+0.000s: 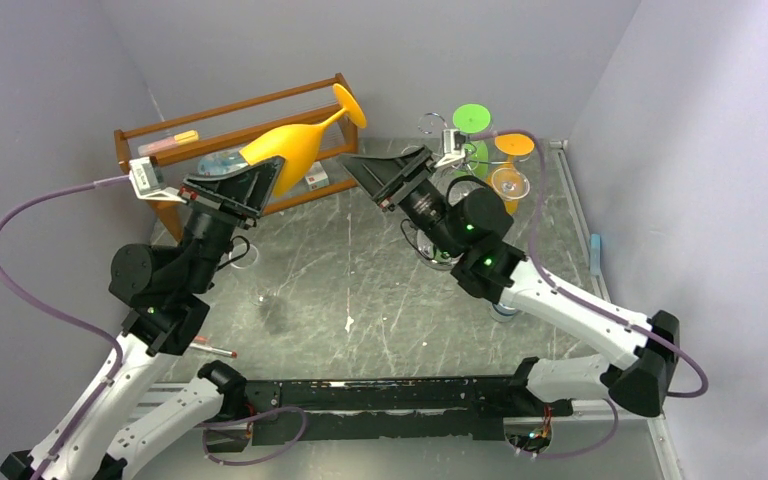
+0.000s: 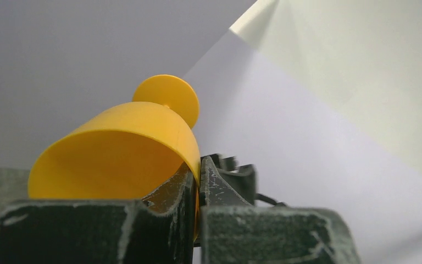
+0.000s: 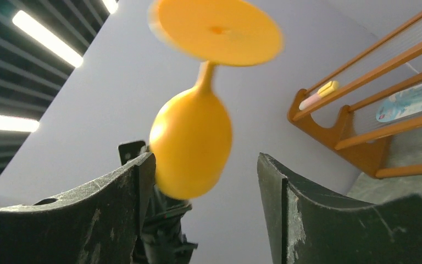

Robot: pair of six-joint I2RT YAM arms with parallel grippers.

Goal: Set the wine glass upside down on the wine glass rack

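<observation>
While my left gripper (image 2: 198,190) is clamped on the rim of the wine glass (image 2: 115,148), one finger inside the bowl and one outside, I judge this to be the handover step, with the hanging not yet begun. From the top view the wine glass is up in the air over the far left of the table (image 1: 360,290), in front of the wooden shelf (image 1: 210,115). It is tilted, with its bowl low at the left gripper and its foot raised toward the right.

My right gripper (image 1: 368,170) faces it from just beside, jaws spread wide and empty. In the right wrist view the bowl sits framed between the two fingers (image 3: 302,209), but I see no contact, and the glass is blurred there. The wine glass rack (image 1: 432,124) stands at the far right, partly hidden behind the right arm, with a green glass (image 1: 472,119) and an orange glass (image 1: 513,145) on it, feet up.

Next, I think, the right gripper has to come in around the stem or the narrow end of the bowl and close gently, since the round bowl could slip. Only then should the left gripper let go. After that the right arm needs to turn the glass foot-up and slide the stem into a free curl of the rack, clear of the glasses hanging there.
</observation>
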